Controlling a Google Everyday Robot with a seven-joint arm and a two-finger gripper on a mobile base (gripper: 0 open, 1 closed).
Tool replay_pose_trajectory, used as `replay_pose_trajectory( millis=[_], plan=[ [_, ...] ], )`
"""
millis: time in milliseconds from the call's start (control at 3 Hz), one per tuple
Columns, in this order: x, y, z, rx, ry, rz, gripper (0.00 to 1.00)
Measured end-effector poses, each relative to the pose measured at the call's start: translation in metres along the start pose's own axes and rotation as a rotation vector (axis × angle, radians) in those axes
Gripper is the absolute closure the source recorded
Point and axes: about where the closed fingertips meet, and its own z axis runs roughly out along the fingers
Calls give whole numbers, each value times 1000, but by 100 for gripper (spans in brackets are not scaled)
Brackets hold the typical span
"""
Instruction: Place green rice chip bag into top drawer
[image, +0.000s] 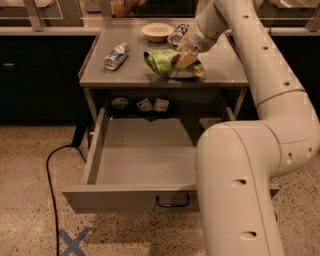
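The green rice chip bag (160, 61) lies crumpled on the grey tabletop (220, 65), near its front edge at the middle. My gripper (183, 62) reaches down from the white arm and is shut on the bag's right part, its tan fingers (186, 59) pressed into the foil. The top drawer (145, 160) is pulled wide open below the tabletop, and its inside is bare. Its dark wire handle (172, 202) shows on the front panel. My arm's large white links cover the drawer's right side.
A silver can (116, 55) lies on its side at the tabletop's left. A cream bowl (157, 31) and another can (176, 35) are at the back. Small packets (153, 105) sit in the recess above the drawer. A black cable (52, 190) and blue tape cross (74, 241) are on the floor.
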Motion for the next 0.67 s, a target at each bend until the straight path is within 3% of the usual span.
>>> replay_pose_trajectory(
  millis=[333,667],
  plan=[
    [-12,19,-33,7,-139,-23,100],
    [-30,50,-54,-1,-267,-49,100]
  ],
)
